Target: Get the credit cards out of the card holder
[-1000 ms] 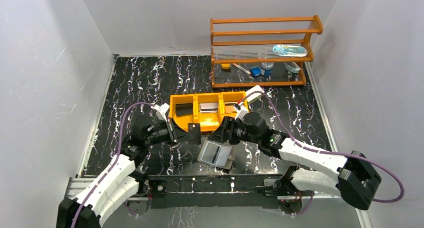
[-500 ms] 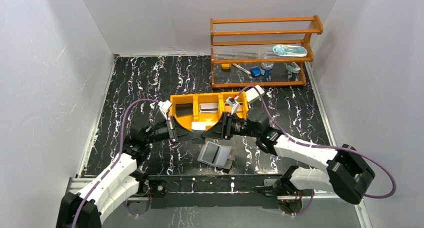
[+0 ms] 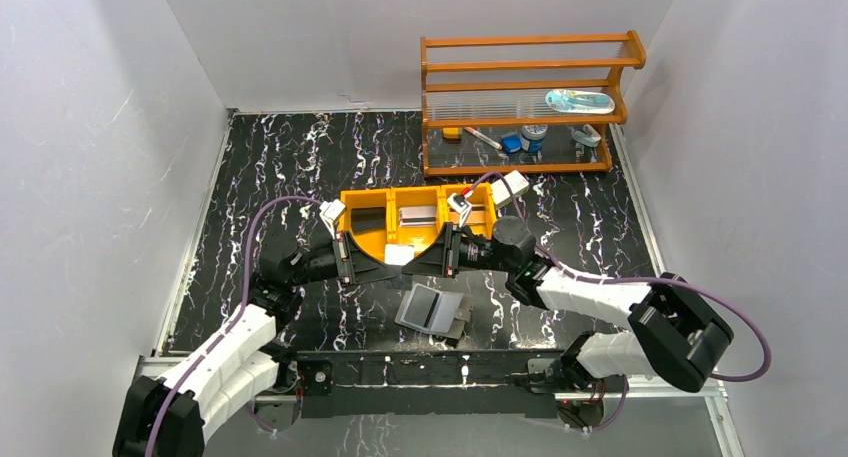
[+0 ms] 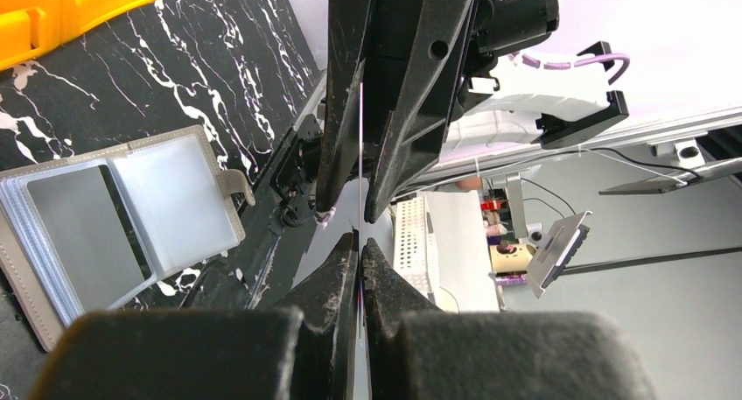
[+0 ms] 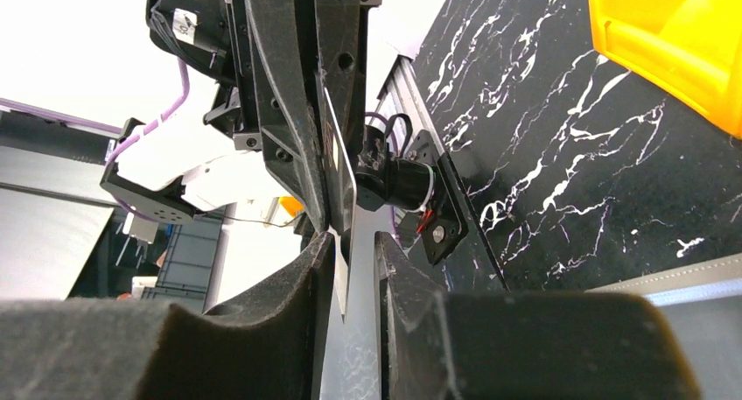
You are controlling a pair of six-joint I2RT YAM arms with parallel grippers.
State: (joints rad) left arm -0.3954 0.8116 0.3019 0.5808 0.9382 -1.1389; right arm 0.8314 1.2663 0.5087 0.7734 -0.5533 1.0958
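Held card: a thin pale card [image 3: 398, 255] stands on edge above the table [image 3: 300, 167], between the two grippers, just at 6 o'clock of the orange tray [image 3: 368, 240].
Left gripper: the left gripper [image 4: 359, 247] comes in from 9 o'clock, its jaws pressed together on the card's edge, pinching it.
Right gripper: the right gripper [image 5: 354, 247] comes in from 3 o'clock and faces the left one tip to tip. Its jaws are narrowly spread with the card running between them. A slit of light shows beside the card in the right wrist view, so they are not clamped.
Card holder: the card holder [image 3: 432, 309] lies open and flat on the table at 6 o'clock of the held card, apart from both grippers, pale inner faces up.
Tray contents: a dark card [image 3: 367, 220] lies in the left compartment and a silvery grey card [image 3: 418, 217] in the middle one. The right compartment is partly hidden by the right wrist.
Rack: an orange rack [image 3: 520, 102] stands at 1 o'clock of the tray, against the back wall.
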